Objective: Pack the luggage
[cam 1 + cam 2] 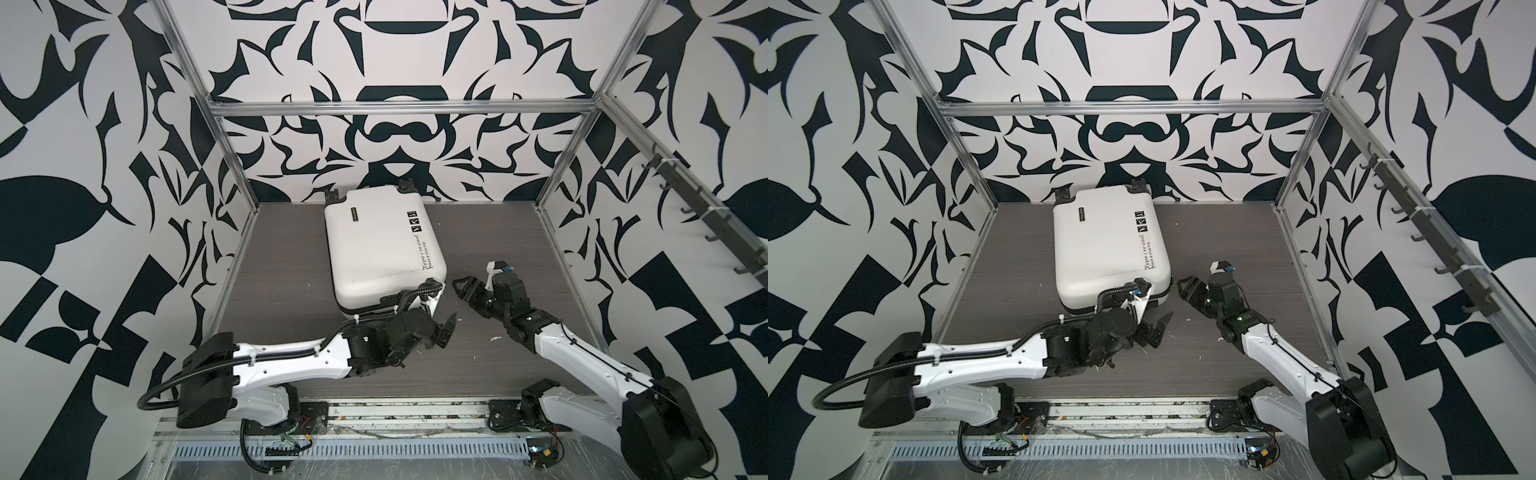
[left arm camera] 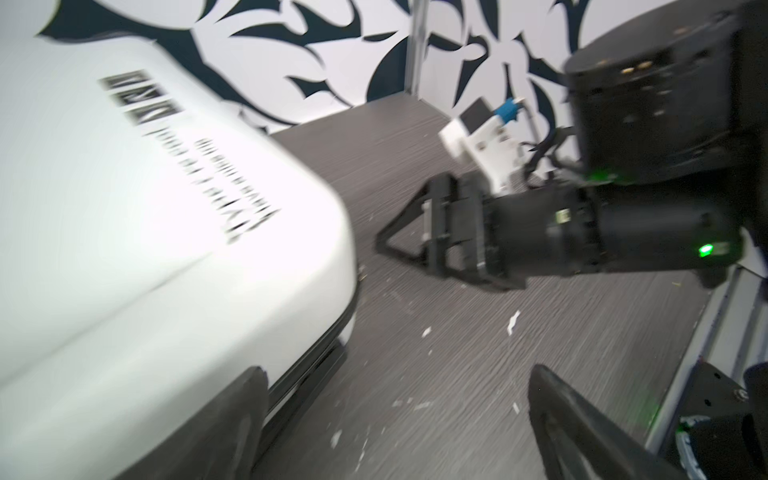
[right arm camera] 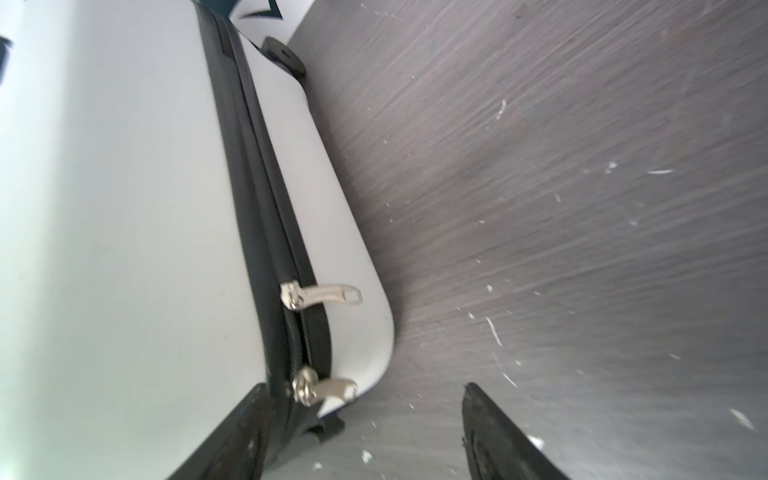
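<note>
Left gripper (image 1: 448, 327): jaws apart, clamped on nothing. We find it at the lower centre of both top views, just off the near corner of the suitcase (image 1: 382, 245).
Right gripper (image 1: 459, 289): jaws apart in the right wrist view, holding nothing. It sits just right of that same corner.
Suitcase position: flat and closed at the centre of the table (image 1: 291, 270), with its wheels (image 1: 406, 188) toward the back wall.
Done, as we judge: the lid is down and no loose items show on the table.
Left, as we judge: the two zipper pulls (image 3: 320, 296) sit near each other at the corner. We cannot tell whether the short stretch between them is shut, so the last of the zip may remain.
Right wrist view only: the zipper pulls, hidden in both top views.
Left wrist view only: the right gripper seen side-on.
Top views only: both arms and the whole layout.
</note>
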`<state>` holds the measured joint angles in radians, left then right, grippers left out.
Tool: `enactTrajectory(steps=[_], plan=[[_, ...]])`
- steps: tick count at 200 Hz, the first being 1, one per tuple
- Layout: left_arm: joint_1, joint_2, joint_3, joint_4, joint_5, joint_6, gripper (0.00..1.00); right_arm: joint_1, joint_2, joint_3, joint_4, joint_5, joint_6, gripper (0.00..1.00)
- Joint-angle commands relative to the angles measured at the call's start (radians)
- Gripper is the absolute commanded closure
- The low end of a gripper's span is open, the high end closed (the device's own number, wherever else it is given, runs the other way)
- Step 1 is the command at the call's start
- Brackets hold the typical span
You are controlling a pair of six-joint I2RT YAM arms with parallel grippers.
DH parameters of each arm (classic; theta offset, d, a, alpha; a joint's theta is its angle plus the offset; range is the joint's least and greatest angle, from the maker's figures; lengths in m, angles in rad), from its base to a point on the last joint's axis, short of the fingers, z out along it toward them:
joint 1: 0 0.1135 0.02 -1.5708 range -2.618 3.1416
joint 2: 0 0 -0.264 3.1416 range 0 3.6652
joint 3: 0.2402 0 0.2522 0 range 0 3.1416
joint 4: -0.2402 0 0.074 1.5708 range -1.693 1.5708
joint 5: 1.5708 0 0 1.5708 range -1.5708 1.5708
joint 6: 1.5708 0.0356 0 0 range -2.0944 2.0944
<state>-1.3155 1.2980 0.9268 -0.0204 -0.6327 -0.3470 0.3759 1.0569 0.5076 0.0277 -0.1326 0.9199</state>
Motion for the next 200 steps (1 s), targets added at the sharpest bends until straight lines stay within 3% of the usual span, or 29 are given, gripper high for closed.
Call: enactTrajectory(steps=[1,29,71,107,123,169,200], plan=[[0.023,-0.101,0.057,-0.303,-0.057,-0.105,0.01,-0.008,-0.034,0.060,-0.121,0.011,-0.128,0.26],[0.164,-0.237,0.045,-0.438,0.044,-0.187,0.01,-0.012,-0.057,0.087,-0.202,0.016,-0.213,0.25],[0.508,-0.410,-0.015,-0.500,0.213,-0.194,0.00,-0.027,-0.075,0.095,-0.263,0.005,-0.281,0.24],[0.898,-0.364,-0.011,-0.471,0.515,-0.157,0.00,-0.043,-0.066,0.076,-0.239,-0.015,-0.271,0.24],[1.026,-0.299,-0.011,-0.427,0.627,-0.173,0.01,-0.048,-0.056,0.077,-0.224,-0.024,-0.262,0.24],[1.190,-0.081,-0.017,-0.255,0.723,-0.204,0.00,-0.052,-0.032,0.090,-0.207,-0.029,-0.248,0.25],[1.228,0.097,0.052,-0.191,0.760,-0.221,0.02,-0.052,-0.010,0.091,-0.196,-0.035,-0.243,0.26]])
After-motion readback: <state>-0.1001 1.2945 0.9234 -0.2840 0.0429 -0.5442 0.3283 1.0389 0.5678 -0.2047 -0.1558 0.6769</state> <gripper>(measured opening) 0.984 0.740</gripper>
